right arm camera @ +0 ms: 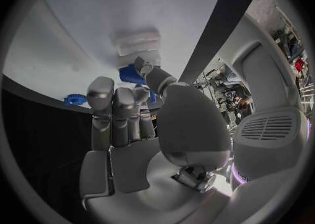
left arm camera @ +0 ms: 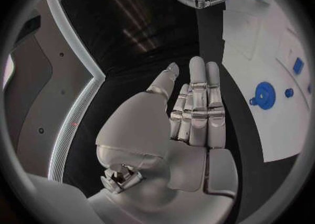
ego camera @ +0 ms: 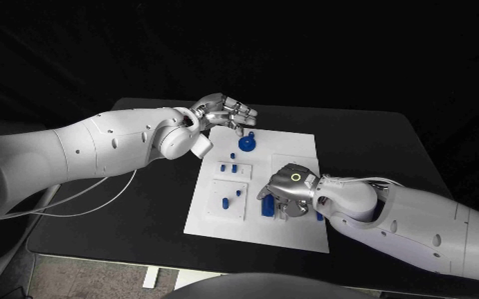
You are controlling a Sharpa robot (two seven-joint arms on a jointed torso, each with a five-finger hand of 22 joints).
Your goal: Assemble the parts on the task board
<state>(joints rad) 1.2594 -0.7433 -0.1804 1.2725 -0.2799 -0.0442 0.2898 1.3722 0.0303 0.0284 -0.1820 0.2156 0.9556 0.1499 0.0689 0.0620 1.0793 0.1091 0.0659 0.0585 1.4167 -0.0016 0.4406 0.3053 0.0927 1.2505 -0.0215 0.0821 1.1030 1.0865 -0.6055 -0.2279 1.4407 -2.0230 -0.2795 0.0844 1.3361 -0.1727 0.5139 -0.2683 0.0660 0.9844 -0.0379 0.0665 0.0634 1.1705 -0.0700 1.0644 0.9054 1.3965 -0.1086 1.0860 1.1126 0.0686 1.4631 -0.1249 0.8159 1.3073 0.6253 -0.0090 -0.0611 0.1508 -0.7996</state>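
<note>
The left arm [ego camera: 90, 148] enters over the black tabletop [ego camera: 379, 140] from the left edge of the head view. The left hand [ego camera: 226, 113] hangs above the far left corner of the task board [ego camera: 289, 233]. In the left wrist view this hand [left arm camera: 190, 114] has its fingers [left arm camera: 197, 85] extended straight and side by side, with the thumb set slightly apart; nothing lies in the palm.

The task board is a white plate at the middle of the tabletop. Near its far edge, just beside the left hand's fingertips, lies a round blue gear-like part [ego camera: 246, 144], also seen in the left wrist view [left arm camera: 264, 95]. A small blue peg [ego camera: 232, 155] stands close to it. Two short blue parts [ego camera: 228, 169] sit on a raised white block further down, and two more blue parts [ego camera: 232, 197] sit on the block nearest the left front of the board.

The right hand [ego camera: 287, 192] is lowered over the middle of the board, with its fingers directed down at an upright blue part [ego camera: 268, 205]. In the right wrist view the fingers [right arm camera: 115, 111] are curved toward the board, and the thumb tip meets a blue part [right arm camera: 131, 74] beside a pale block. Whether the part is actually gripped cannot be determined. The right arm [ego camera: 409, 219] leaves toward the lower right corner.
</note>
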